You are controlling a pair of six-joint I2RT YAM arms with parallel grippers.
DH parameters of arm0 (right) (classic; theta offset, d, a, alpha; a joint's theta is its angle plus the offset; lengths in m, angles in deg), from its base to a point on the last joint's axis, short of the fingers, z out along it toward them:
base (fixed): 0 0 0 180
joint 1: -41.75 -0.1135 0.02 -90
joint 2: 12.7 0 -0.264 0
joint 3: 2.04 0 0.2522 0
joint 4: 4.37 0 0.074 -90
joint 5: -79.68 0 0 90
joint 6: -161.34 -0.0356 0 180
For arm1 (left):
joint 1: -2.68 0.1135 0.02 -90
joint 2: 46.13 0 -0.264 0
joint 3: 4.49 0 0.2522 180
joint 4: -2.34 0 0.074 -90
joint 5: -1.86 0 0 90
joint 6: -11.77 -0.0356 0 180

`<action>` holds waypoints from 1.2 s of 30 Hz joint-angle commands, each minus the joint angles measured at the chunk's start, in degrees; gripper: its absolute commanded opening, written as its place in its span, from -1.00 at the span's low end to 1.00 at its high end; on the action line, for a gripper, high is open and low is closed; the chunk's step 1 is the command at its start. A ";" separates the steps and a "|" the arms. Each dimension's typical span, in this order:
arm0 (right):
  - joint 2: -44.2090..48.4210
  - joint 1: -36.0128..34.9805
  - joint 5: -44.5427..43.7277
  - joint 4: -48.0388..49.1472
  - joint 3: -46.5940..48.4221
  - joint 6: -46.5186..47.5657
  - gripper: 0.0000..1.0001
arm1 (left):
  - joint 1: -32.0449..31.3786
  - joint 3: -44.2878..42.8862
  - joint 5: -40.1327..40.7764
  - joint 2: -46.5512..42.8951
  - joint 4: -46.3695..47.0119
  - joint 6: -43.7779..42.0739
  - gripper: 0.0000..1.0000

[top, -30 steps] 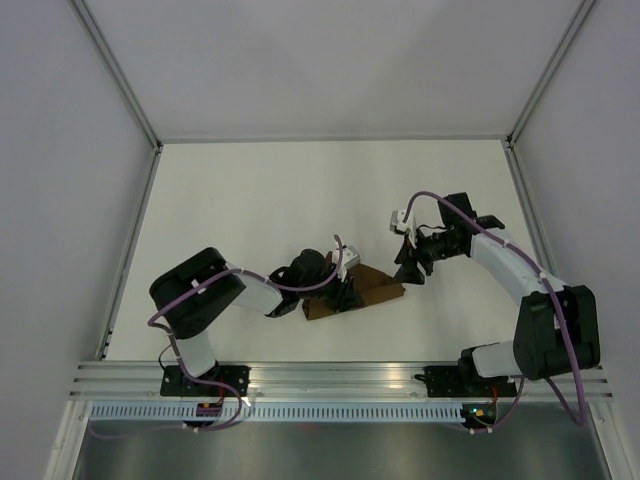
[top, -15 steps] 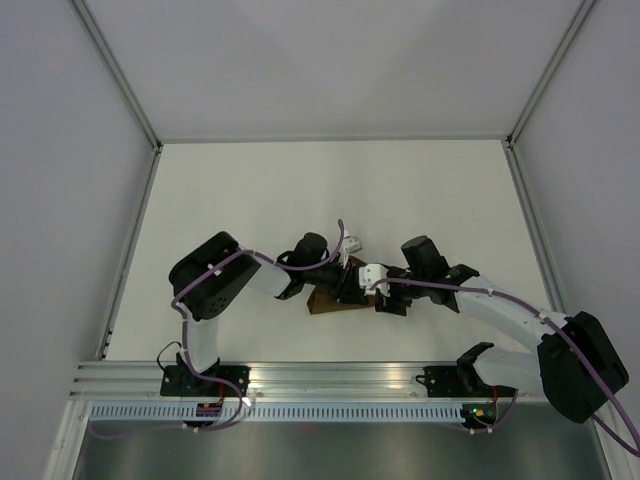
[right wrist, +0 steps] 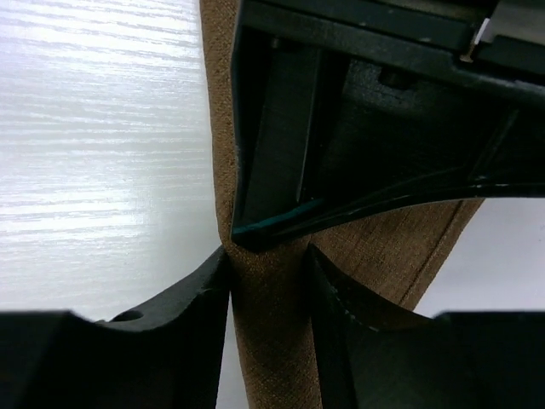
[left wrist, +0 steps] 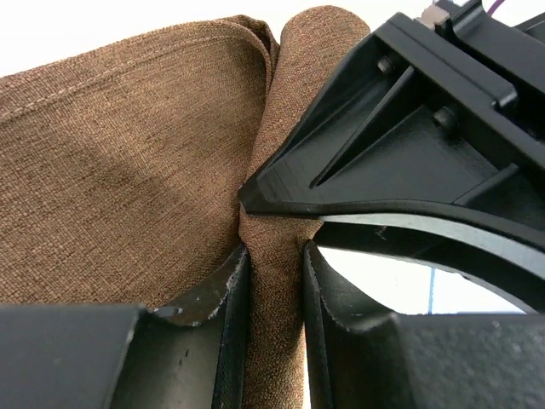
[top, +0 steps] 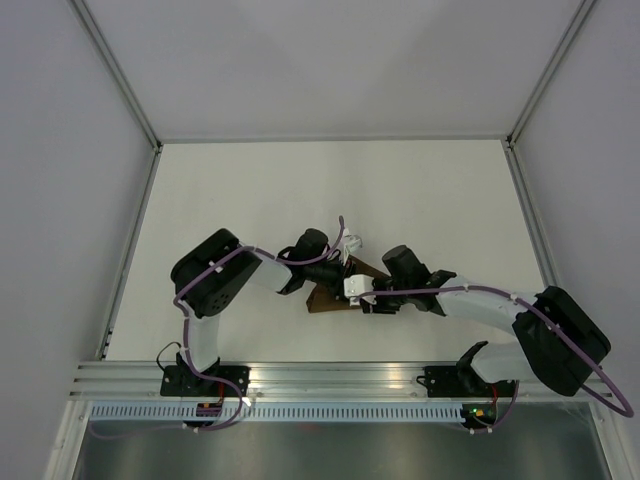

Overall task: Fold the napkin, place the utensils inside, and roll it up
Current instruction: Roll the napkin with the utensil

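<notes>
White table, pale grey walls, aluminium corner posts, even light

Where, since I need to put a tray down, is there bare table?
The far half of the table, between the back wall and the napkin, is bare from side to side. It is crowded at the near middle, where the left gripper and right gripper pinch the napkin.

Bright even light, soft shadows, slight glare

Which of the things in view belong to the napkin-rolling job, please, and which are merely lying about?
Job: the napkin, gripped by left gripper and right gripper.
Lying about: nothing loose visible; only the table beneath.
</notes>
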 commanded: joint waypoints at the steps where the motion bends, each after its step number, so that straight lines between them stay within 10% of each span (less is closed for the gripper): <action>1: -1.93 -0.40 -1.21 1.07 0.89 -1.15 -0.13 | 0.07 3.57 5.12 2.81 -15.36 -2.23 -0.82; 5: -4.12 -0.31 -0.68 -2.44 2.30 -1.15 -0.54 | 0.07 4.10 9.15 -1.84 -15.27 -2.40 -0.27; 12: -9.22 0.65 2.48 -11.05 7.13 -0.54 -0.82 | 0.33 3.57 17.68 -14.50 -15.96 -3.54 0.02; 28: -30.12 10.14 14.35 -34.26 25.67 5.35 -0.85 | 1.04 22.97 52.33 -46.58 -3.16 -4.15 0.11; 36: -40.32 10.76 14.17 -39.98 35.43 3.60 -0.84 | -12.38 25.98 62.15 -47.91 1.78 -18.03 0.12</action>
